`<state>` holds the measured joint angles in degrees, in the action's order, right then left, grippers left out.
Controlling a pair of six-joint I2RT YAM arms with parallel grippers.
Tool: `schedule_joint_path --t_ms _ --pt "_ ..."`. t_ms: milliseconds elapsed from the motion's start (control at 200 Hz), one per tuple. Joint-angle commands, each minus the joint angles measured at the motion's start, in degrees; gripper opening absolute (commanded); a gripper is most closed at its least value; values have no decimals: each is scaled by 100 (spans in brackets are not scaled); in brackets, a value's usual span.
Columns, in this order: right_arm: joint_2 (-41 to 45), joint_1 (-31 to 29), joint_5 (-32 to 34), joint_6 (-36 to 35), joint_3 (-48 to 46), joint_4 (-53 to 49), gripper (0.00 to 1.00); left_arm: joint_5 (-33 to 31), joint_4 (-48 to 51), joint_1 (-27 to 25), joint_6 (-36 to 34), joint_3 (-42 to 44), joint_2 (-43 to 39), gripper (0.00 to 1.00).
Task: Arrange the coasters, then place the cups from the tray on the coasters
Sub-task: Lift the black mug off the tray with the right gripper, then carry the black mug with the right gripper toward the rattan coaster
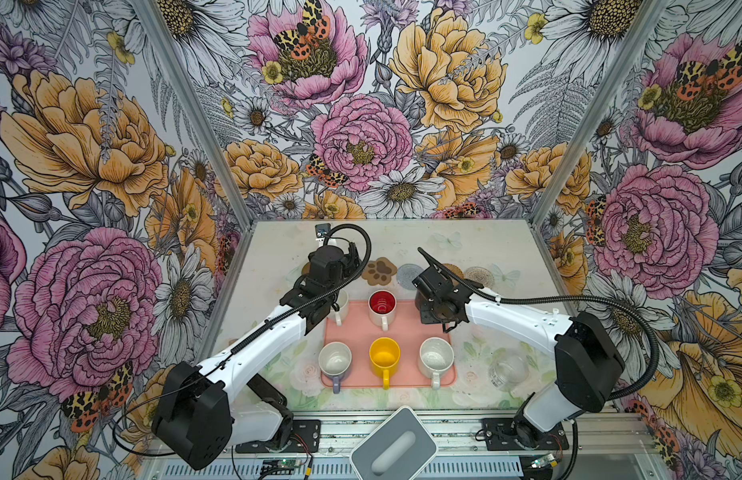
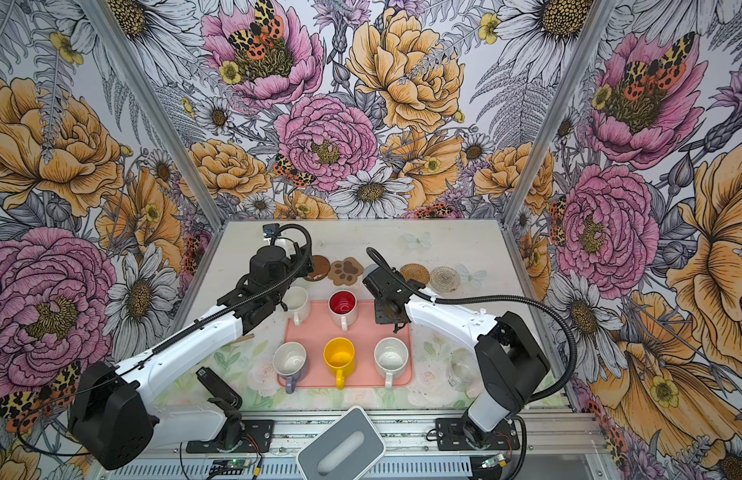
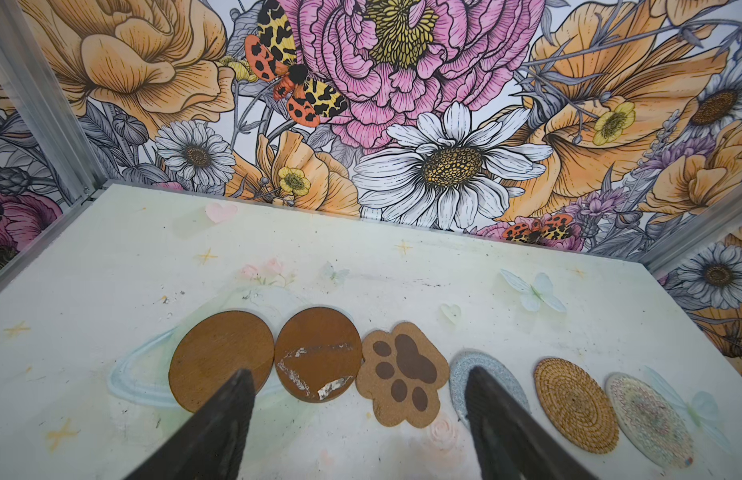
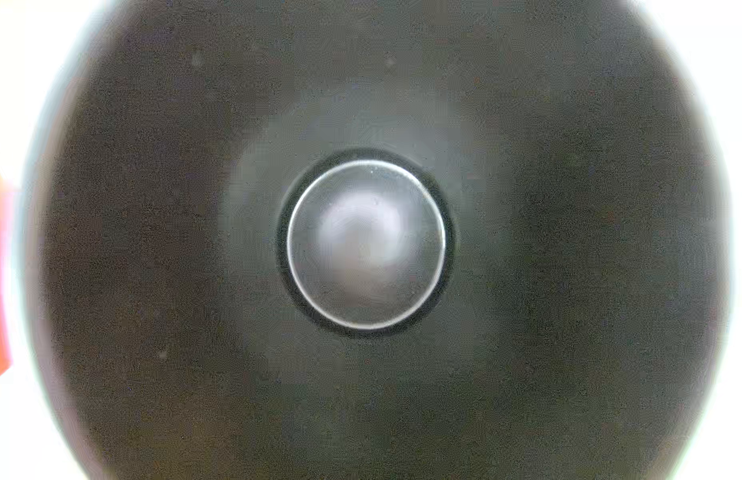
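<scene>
**Left end effector (image 3: 359,371) spread wide; right unclear**

Its jaws hang apart above a close row on the bench (image 3: 112,270): two glossy brown disc coasters (image 3: 220,353), a tan paw-print coaster (image 3: 402,370), a grey-blue woven round (image 3: 458,382), a tan woven round (image 3: 575,403) and a pale translucent woven round (image 3: 647,419). The right end effector (image 1: 436,311) sits over the black ceramic mug (image 4: 365,245), apparently at the far right corner of the salmon-pink rectangular tray (image 1: 361,332). I cannot tell how its jaws stand.

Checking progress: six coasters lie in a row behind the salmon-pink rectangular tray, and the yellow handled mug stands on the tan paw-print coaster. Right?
No: the yellow handled mug stands on the salmon-pink tray, as both top views show; the tan paw-print coaster is bare.
</scene>
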<state>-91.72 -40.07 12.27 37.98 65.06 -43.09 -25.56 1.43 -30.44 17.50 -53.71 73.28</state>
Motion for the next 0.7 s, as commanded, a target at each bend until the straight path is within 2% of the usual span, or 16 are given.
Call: schedule_joint_path --t_ms 0,430,696 --pt "322 51 302 -121 328 231 0 139 -79 66 64 63 -85 81" --pt "636 556 363 -511 367 227 0 139 -64 95 70 85 -142 81" --pt "656 1144 400 -916 480 222 0 122 -55 114 78 115 -190 81"
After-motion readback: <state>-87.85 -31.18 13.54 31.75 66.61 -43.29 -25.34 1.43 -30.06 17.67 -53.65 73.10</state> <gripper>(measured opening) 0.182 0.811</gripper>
